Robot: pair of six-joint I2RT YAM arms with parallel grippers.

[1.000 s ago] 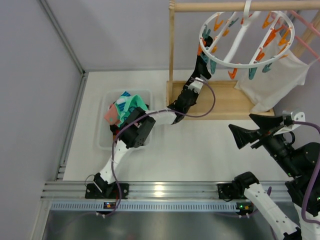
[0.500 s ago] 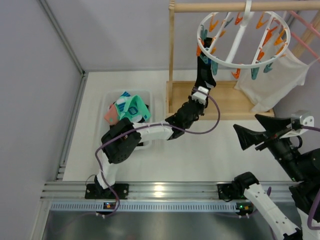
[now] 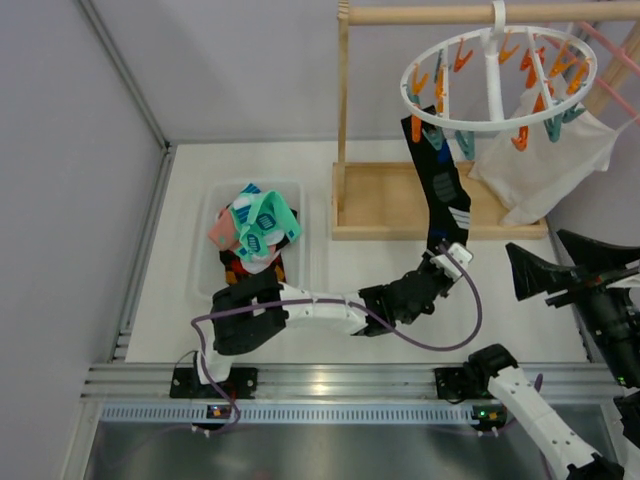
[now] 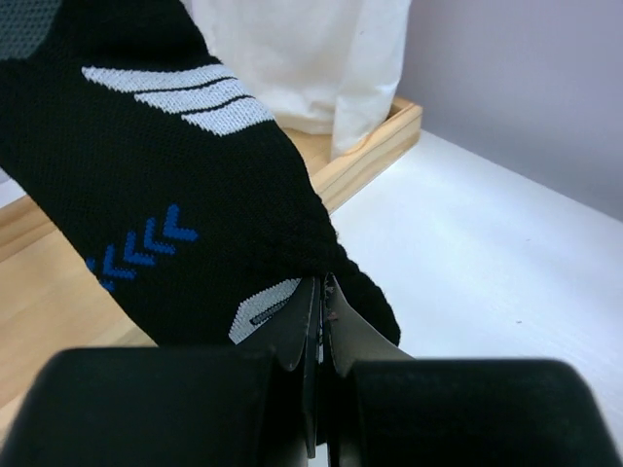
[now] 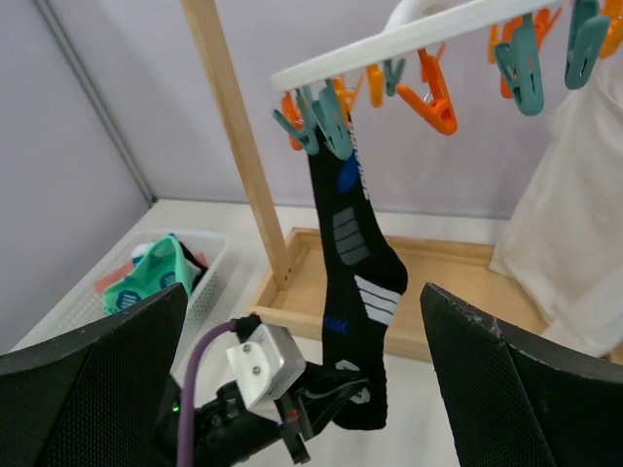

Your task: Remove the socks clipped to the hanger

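A black sock [image 3: 441, 188] with white stripes and blue chevrons hangs from the round white hanger [image 3: 458, 126], pinched at its cuff by a teal peg [image 5: 327, 121]. It stretches down at a slant to my left gripper [image 3: 443, 247], which is shut on its toe. In the left wrist view the sock [image 4: 165, 185] fills the left half, and the gripper [image 4: 323, 284] has its jaws pressed together on the fabric edge. My right gripper [image 3: 558, 265] stands wide open to the right of the sock, nothing between its fingers [image 5: 107, 379]. It faces the sock [image 5: 358, 282] and the hanger [image 5: 409, 39].
A white basket [image 3: 303, 232] at the left holds a heap of pink, teal and black socks [image 3: 255, 225]. The wooden stand's post [image 3: 343, 100] and base tray [image 3: 385, 200] sit behind the left arm. A large white cloth [image 3: 545, 170] hangs at the right from a pink hanger [image 3: 610, 50].
My left gripper has drawn the sock's toe down and to the right, toward the near edge. The hanger has swung right and turned. My right gripper has shifted right.
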